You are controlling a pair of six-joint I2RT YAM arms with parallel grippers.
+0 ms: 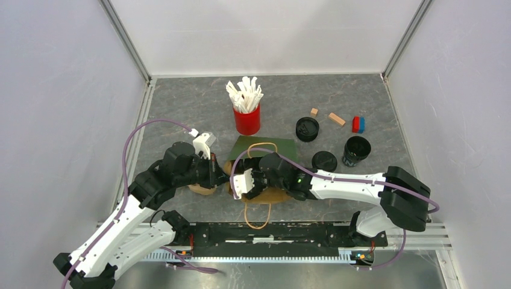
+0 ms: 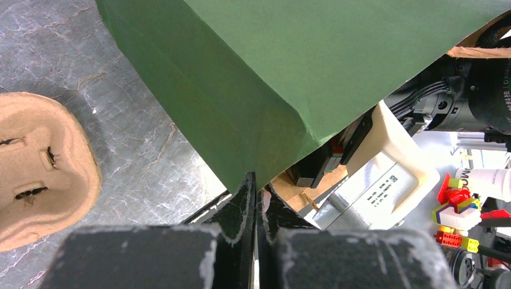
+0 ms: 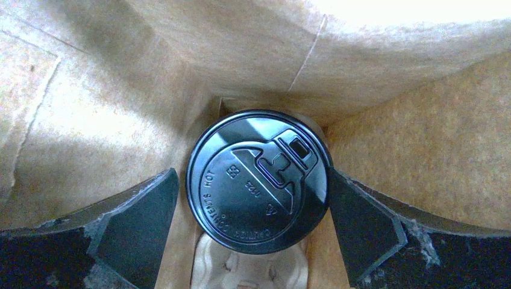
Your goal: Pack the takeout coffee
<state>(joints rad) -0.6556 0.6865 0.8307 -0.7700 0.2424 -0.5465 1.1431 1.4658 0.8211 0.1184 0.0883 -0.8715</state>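
Note:
The takeout coffee (image 3: pixel 259 180), a black cup seen from above with its flat black lid on, stands deep inside the green paper bag (image 1: pixel 265 147), whose lining is brown. It rests on a pale pulp carrier (image 3: pixel 253 271). My right gripper (image 3: pixel 253 180) reaches into the bag and is open, one finger on each side of the lid, with a gap at the left finger. My left gripper (image 2: pixel 258 186) is shut on the bag's green edge (image 2: pixel 289 72) at the mouth. Seen from the top camera, the left gripper (image 1: pixel 222 176) and the right gripper (image 1: pixel 238 185) meet at the bag's near left corner.
A second pulp carrier (image 1: pixel 202 189) lies left of the bag. A red cup of white sticks (image 1: pixel 247 111) stands behind it. To the right are an open black cup (image 1: pixel 357 149), two loose lids (image 1: pixel 307 128) (image 1: pixel 324 161), wooden blocks (image 1: pixel 336 119) and a red-blue block (image 1: pixel 358 124).

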